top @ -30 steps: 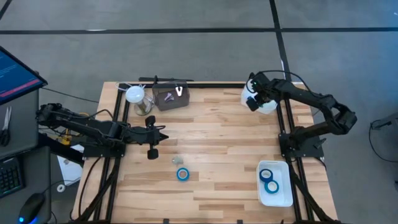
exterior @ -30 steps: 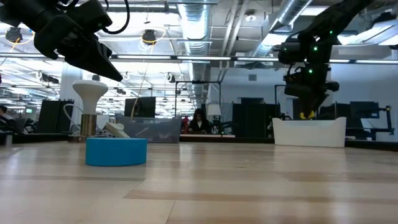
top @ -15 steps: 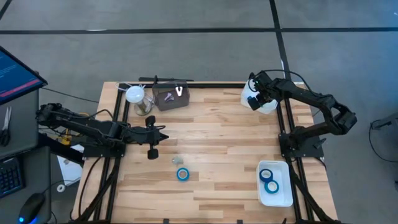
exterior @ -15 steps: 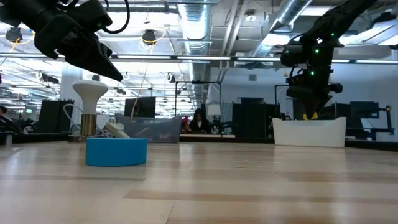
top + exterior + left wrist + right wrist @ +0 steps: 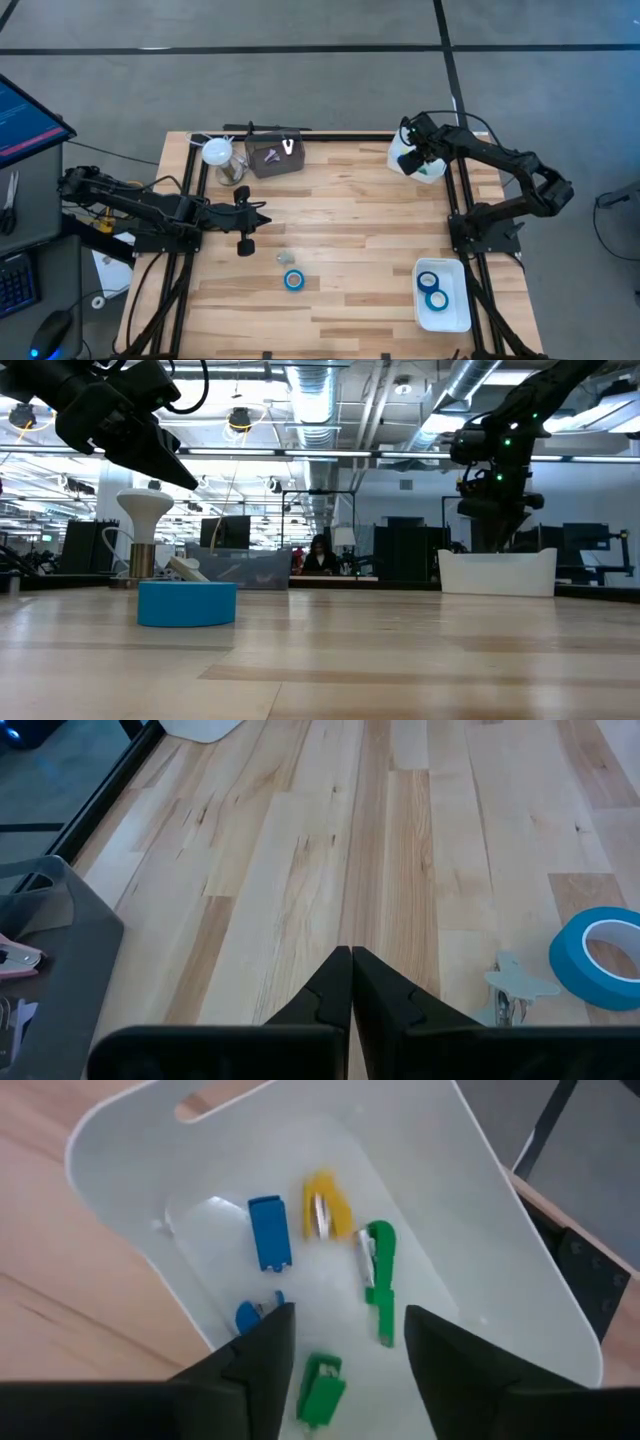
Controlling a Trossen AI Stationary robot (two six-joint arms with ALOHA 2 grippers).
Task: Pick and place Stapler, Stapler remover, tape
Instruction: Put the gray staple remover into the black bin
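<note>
My right gripper (image 5: 345,1365) stands open above the white bin (image 5: 480,1230) at the table's far right (image 5: 425,172). In the bin lie small blue, green and yellow staplers or stapler removers. The yellow one (image 5: 320,1205) shows blurred below the fingers. A blue roll of tape (image 5: 293,280) lies flat on the table's middle near side. Beside it lies a small pale piece (image 5: 515,985) that looks like a stapler remover. My left gripper (image 5: 350,970) is shut and hovers over the table's left side (image 5: 258,218), touching nothing.
A white tray (image 5: 452,318) at the near right holds two blue tape rolls (image 5: 432,290). A grey box (image 5: 273,158) and a white lamp-like stand (image 5: 217,152) are at the far left. Bare wood lies between the arms.
My right gripper has opened over the white bin. The small yellow piece that showed between its fingers in the low view has left them and lies in the bin. The gripper has kept its place.
</note>
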